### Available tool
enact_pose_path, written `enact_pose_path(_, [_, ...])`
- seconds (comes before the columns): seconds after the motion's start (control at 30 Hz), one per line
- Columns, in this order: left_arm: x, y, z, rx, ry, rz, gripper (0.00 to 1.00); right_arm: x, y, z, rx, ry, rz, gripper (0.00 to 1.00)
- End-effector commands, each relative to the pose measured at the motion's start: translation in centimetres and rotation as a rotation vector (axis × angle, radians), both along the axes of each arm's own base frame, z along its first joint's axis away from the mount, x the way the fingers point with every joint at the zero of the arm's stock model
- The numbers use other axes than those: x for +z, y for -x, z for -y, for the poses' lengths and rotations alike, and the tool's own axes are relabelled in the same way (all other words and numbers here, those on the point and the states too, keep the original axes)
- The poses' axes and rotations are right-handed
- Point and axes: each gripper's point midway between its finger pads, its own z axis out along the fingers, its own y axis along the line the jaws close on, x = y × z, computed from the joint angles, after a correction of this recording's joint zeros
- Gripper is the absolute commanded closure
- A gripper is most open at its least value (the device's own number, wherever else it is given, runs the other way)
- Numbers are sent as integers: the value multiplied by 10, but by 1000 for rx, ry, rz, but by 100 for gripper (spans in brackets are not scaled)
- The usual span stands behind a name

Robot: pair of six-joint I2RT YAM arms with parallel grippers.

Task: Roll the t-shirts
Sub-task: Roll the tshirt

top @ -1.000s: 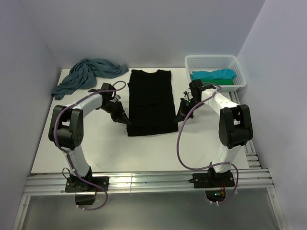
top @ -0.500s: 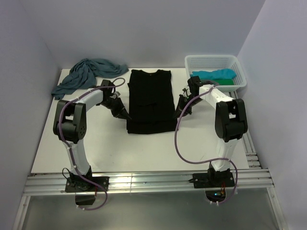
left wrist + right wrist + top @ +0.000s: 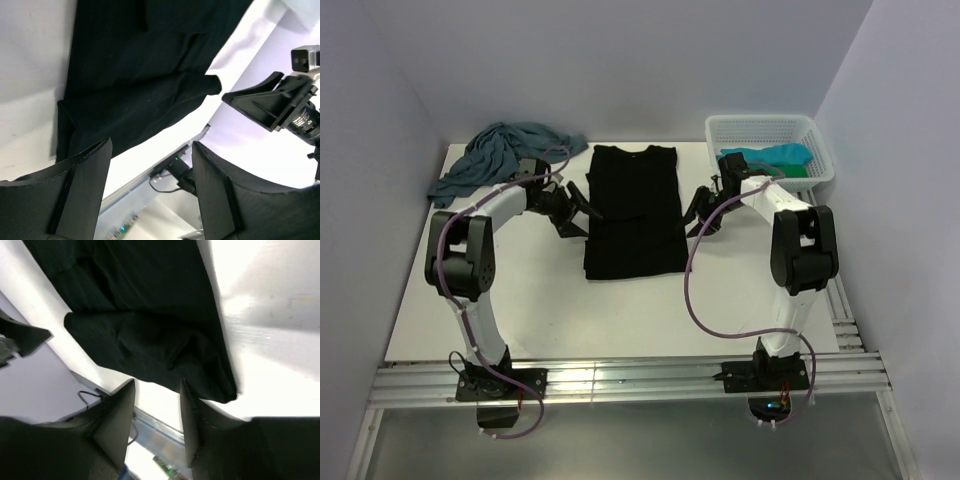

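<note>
On a white table point(image 3: 620, 320) walled in pale lavender, the black t-shirt point(image 3: 633, 210) lies in the middle, folded into a narrow strip whose long axis runs near to far, collar at the far end. The left gripper point(image 3: 578, 208) sits just beside its left edge and the right gripper point(image 3: 698, 215) just beside its right edge, both with jaws spread apart and holding nothing.

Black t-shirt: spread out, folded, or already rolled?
Folded, not rolled. The black t-shirt lies flat on the table as a narrow strip, no sleeves sticking out; the wrist views show overlapping layers.
</note>
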Motion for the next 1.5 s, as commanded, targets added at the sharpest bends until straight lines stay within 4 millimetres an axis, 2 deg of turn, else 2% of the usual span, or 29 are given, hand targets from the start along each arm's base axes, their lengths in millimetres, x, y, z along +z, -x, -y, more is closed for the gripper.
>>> enact_pose_path(0.0, [38,-6,-2,-51,11,167,30,27,-9,-1,2,-24,136,61])
enact_pose_path(0.07, [32,1,-3,-94,-11,183,31,23,-3,-5,39,-42,142,71])
enact_pose_path(0.1, [32,6,-2,-108,-2,188,33,21,-1,-7,46,-51,140,84])
enact_pose_path(0.17, [25,11,1,-100,23,174,36,18,0,-13,53,-71,139,92])
enact_pose_path(0.2, [25,13,2,-97,34,175,39,14,1,-16,55,-79,123,100])
enact_pose_path(0.27, [22,16,9,-105,63,183,42,11,1,-27,66,-104,116,100])
enact_pose_path(0.4, [8,23,24,-138,75,156,56,-1,5,-45,84,-135,85,100])
enact_pose_path(0.5, [-8,26,29,-140,65,138,59,-13,4,-44,65,-106,67,100])
enact_pose_path(0.53, [-15,26,28,-133,53,125,59,-21,0,-38,51,-59,77,100])
enact_pose_path(0.57, [-33,27,22,-124,-3,95,61,-24,-2,-34,43,-32,73,100])
enact_pose_path(0.63, [-47,21,14,-107,-52,82,62,-43,-8,-19,17,74,49,100])
enact_pose_path(0.67, [-58,21,11,-98,-68,62,63,-45,-10,-13,5,114,37,100])
enact_pose_path(0.77, [-69,19,5,-82,-84,47,64,-53,-20,6,-52,232,52,100])
enact_pose_path(0.9, [-86,21,1,-83,-122,16,64,-46,-31,22,-105,316,96,100])
enact_pose_path(1.07, [-84,19,0,-75,-129,26,64,-34,-40,37,-132,389,132,100])
enact_pose_path(1.17, [-69,15,0,-78,-125,59,61,-26,-41,45,-136,429,148,93])
enact_pose_path(1.23, [-56,11,1,-88,-114,90,56,-20,-36,46,-111,424,167,86])
enact_pose_path(1.37, [-19,13,-5,-129,-148,182,33,-11,-12,44,-48,391,198,53])
enact_pose_path(1.4, [-19,20,-10,-135,-173,167,31,-2,-8,43,-38,377,225,49])
enact_pose_path(1.43, [-17,24,-13,-141,-188,174,29,-10,8,40,0,351,203,46])
enact_pose_path(1.47, [-14,27,-17,-150,-211,199,26,-5,10,36,15,323,235,45])
